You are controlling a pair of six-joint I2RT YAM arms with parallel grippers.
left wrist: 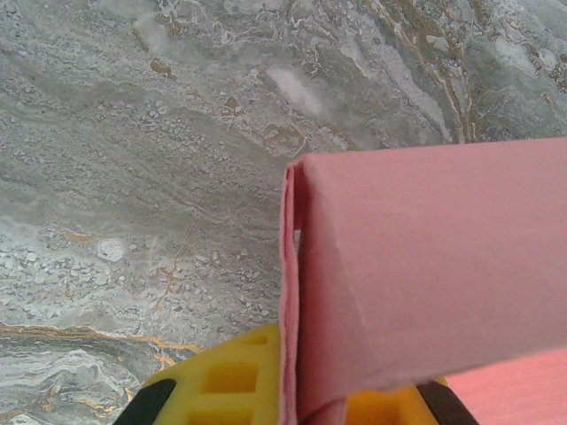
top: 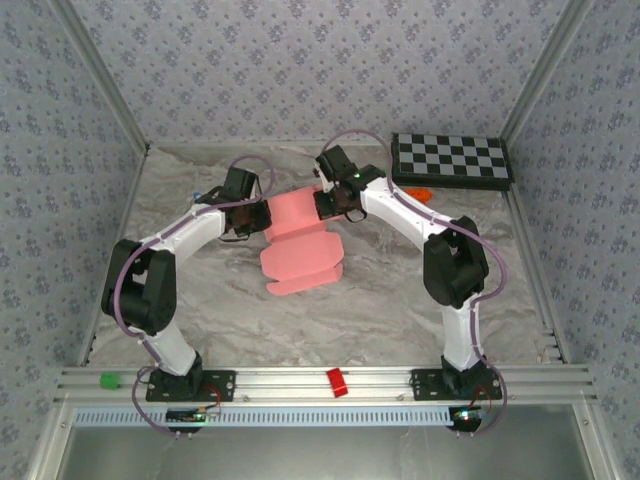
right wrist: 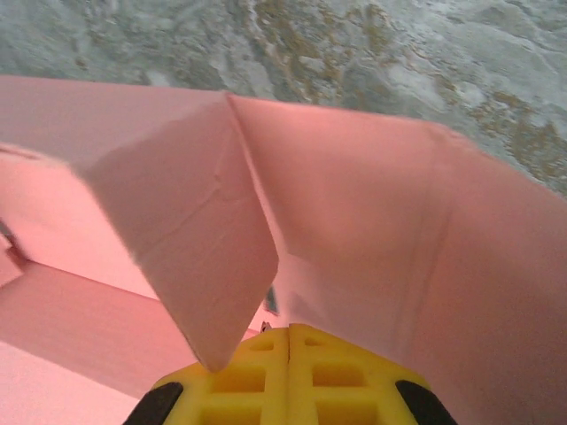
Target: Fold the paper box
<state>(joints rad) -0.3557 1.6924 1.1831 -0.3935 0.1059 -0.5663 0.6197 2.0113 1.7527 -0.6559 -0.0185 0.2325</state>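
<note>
The grey, stony counter (top: 350, 310) is the biggest thing here. The left arm (top: 150, 285) and the right arm (top: 455, 265) both reach in to its middle. Between them lies the pink box (top: 300, 245), a bit nearer the far edge. It is only partly folded. The far part has walls standing up, and the part toward the near edge lies flat with its flaps out. A checkerboard (top: 450, 158) sits in the far right corner, well away from the box.

The left fingers (left wrist: 230, 382) are clenched on the left side of the box, and a thin doubled-over wall runs down between them. The right fingers (right wrist: 282, 376) are pressed tight together at the right side, with a pointed flap just in front of them. I cannot tell if any card is pinched there. A small red block (top: 337, 381) rests on the rail at the near edge.

I think the step now is standing up the two side walls. To do it well, both sides should rise together, so the box does not slide or twist. The bend should follow the crease in the card. The card is thin, so slow and gentle is best. A hard pull could crumple or tear it. The bottom should lie flat on the counter.
</note>
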